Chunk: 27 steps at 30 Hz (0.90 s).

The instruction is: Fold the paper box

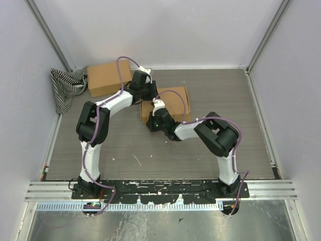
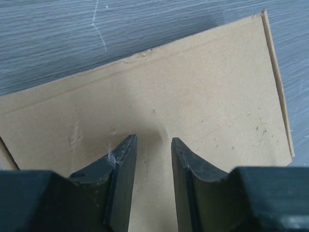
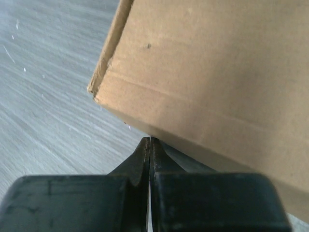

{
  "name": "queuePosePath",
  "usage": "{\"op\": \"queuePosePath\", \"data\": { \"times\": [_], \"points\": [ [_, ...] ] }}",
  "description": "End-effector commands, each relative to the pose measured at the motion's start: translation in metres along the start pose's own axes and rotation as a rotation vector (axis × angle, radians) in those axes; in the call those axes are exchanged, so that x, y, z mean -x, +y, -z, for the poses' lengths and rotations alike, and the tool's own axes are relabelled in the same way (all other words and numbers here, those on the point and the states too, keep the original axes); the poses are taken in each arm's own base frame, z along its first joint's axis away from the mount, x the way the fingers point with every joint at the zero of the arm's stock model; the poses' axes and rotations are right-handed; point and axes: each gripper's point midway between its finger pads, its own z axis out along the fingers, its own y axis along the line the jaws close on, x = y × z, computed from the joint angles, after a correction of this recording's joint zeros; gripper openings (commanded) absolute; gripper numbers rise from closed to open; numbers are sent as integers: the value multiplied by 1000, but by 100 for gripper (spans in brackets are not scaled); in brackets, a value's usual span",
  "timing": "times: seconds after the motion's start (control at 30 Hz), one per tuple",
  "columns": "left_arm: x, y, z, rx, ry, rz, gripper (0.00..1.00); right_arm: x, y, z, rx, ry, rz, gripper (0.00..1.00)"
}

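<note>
The paper box (image 1: pixel 175 103) lies flat and closed-looking in the middle of the table, brown cardboard. My left gripper (image 1: pixel 145 93) is above its far left corner. In the left wrist view the paper box (image 2: pixel 193 87) fills the frame and my left gripper (image 2: pixel 153 140) is open by a narrow gap, tips down on the top face with nothing between them. My right gripper (image 1: pixel 150 123) is at the box's near left corner. In the right wrist view my right gripper (image 3: pixel 150 140) is shut and empty, its tips touching the lower edge of the box wall (image 3: pixel 217 72).
A second brown cardboard box (image 1: pixel 106 78) stands at the back left. A black-and-white striped cloth (image 1: pixel 65 88) lies bunched against the left wall beside it. White walls enclose the table on three sides. The grey table top (image 1: pixel 225 90) extends to the right of the paper box.
</note>
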Motion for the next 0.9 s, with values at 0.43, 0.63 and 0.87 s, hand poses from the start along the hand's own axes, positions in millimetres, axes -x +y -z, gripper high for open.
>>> {"op": "queuePosePath", "data": {
  "times": [0.43, 0.63, 0.87],
  "points": [
    [-91, 7, 25, 82, 267, -26, 49, 66, 13, 83, 18, -203, 8, 6],
    [-21, -29, 50, 37, 115, -21, 53, 48, -33, 144, -229, -89, 51, 4],
    [1, -81, 39, -96, 62, -28, 54, -10, -90, 167, -482, 21, -28, 1]
  ]
}}
